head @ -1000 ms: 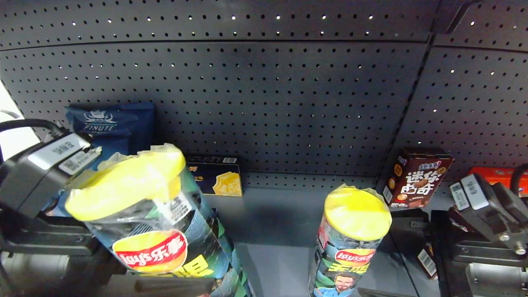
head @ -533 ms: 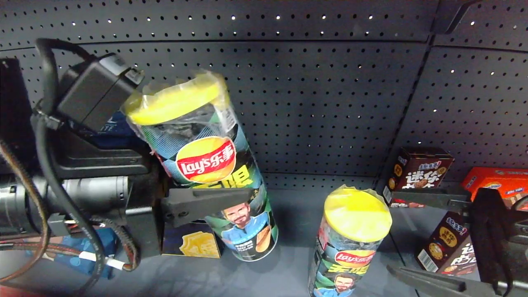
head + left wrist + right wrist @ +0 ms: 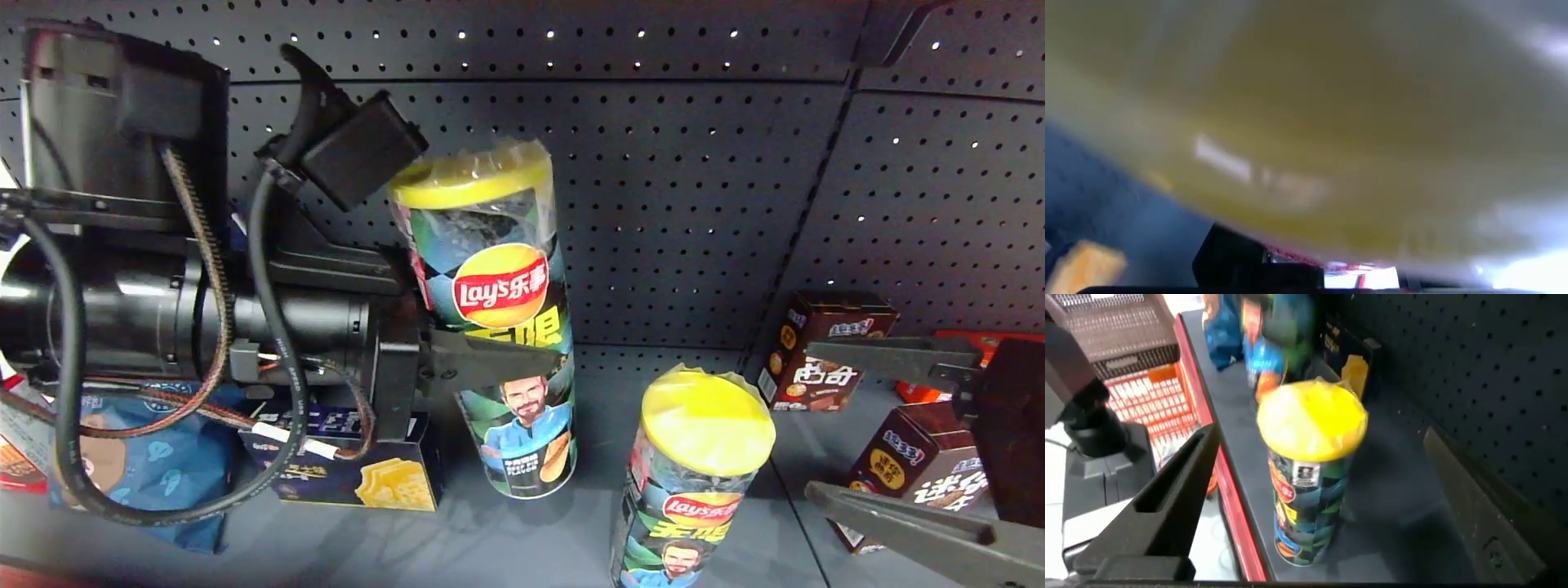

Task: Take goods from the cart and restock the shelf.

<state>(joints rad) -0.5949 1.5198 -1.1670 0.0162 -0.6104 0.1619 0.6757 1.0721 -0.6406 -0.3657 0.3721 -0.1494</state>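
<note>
Left pincer (image 3: 498,359), clenched on the can (image 3: 500,278), should seat it flat on the shelf (image 3: 522,543) before letting go.

We are seeing a blue bag (image 3: 139,465) lying beside a navy box (image 3: 367,478) at left, one brown box (image 3: 824,351) standing behind a second brown box (image 3: 906,465) at right.

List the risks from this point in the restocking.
1. The left claw grips the held can with its base close beside the blue box. Whether the base sits flat on the shelf cannot be told, so if released early it might topple.
2. The open right claw sits near the second can, which stands by the shelf's front edge. A bump could knock it off.
</note>
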